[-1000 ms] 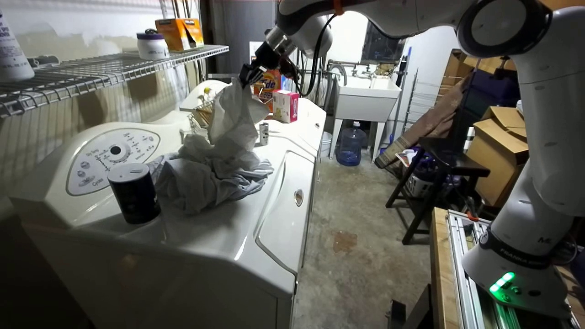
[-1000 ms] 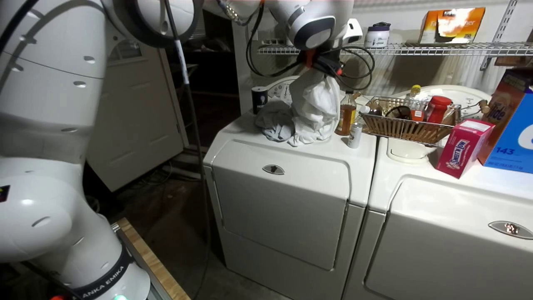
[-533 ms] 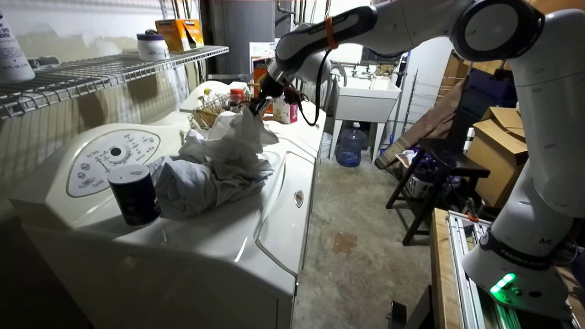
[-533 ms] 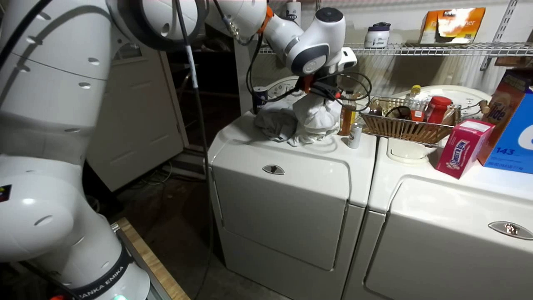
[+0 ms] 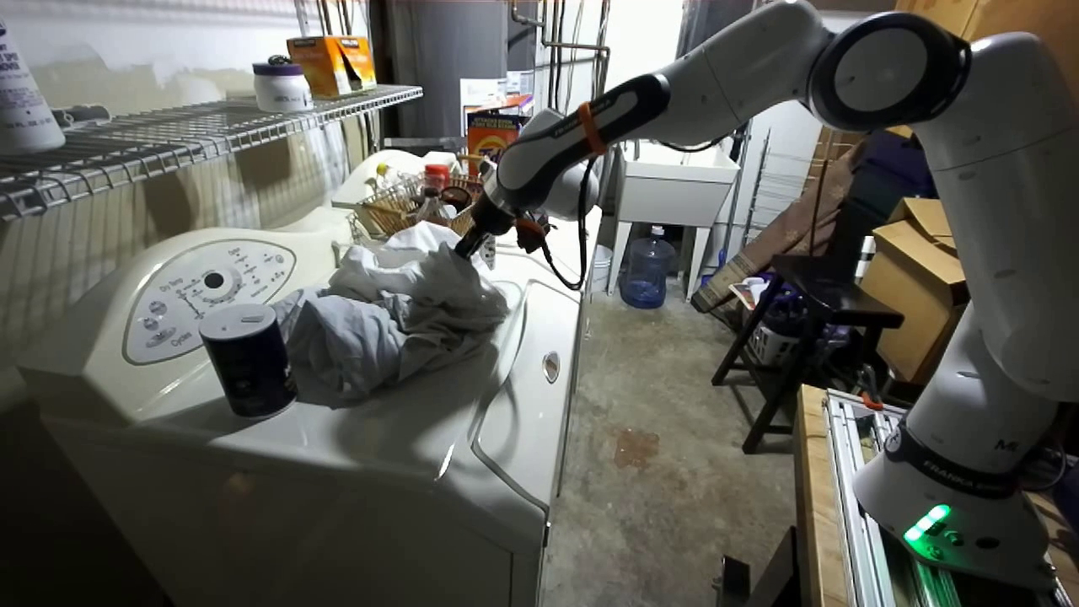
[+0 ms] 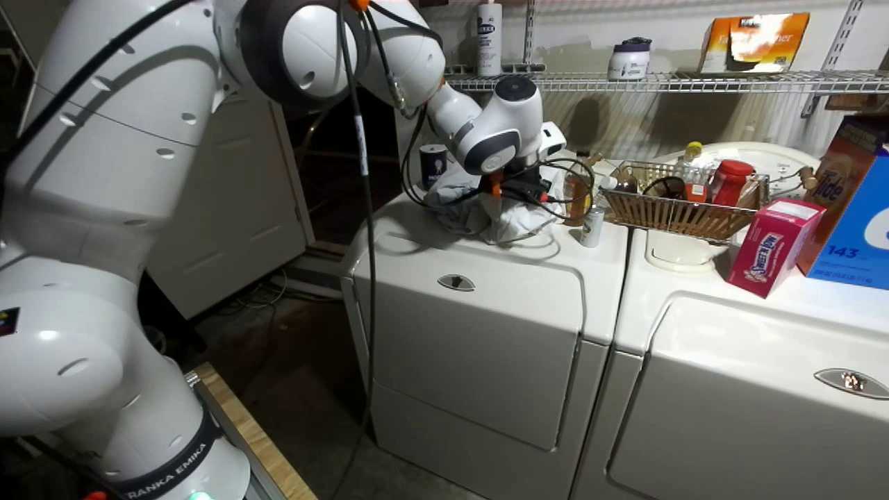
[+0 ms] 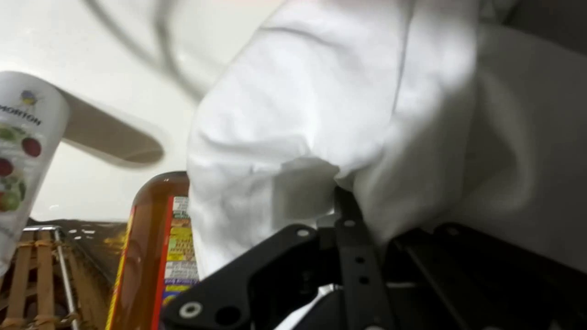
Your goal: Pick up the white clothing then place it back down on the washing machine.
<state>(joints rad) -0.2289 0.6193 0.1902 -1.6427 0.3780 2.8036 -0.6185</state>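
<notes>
Two white machines stand side by side, and one robot arm reaches over the top of one, the surface, hiding part of the white clothing in an exterior view. One wire shelf runs above them at 12 o'clock. In that view one slatted basket sits at 3 o'clock from the clothing, with one detergent box farther out the same way. The clothing lies on the surface in one crumpled heap, brighter toward 12 o'clock, greyer toward 6; whether it is one garment or several is hard to tell. The claw, between 1 and 2 o'clock on the heap, is closed on a gathered pinch of it. One orange box rests on the shelf, and one pink box stands at the detergent box's 8 o'clock. One dark canister is near the heap, at 10 o'clock. One amber bottle and, smaller, one white shaker crowd the clothing; from the claw in the wrist view they stand between 8 and 9 o'clock and just past 9.
</notes>
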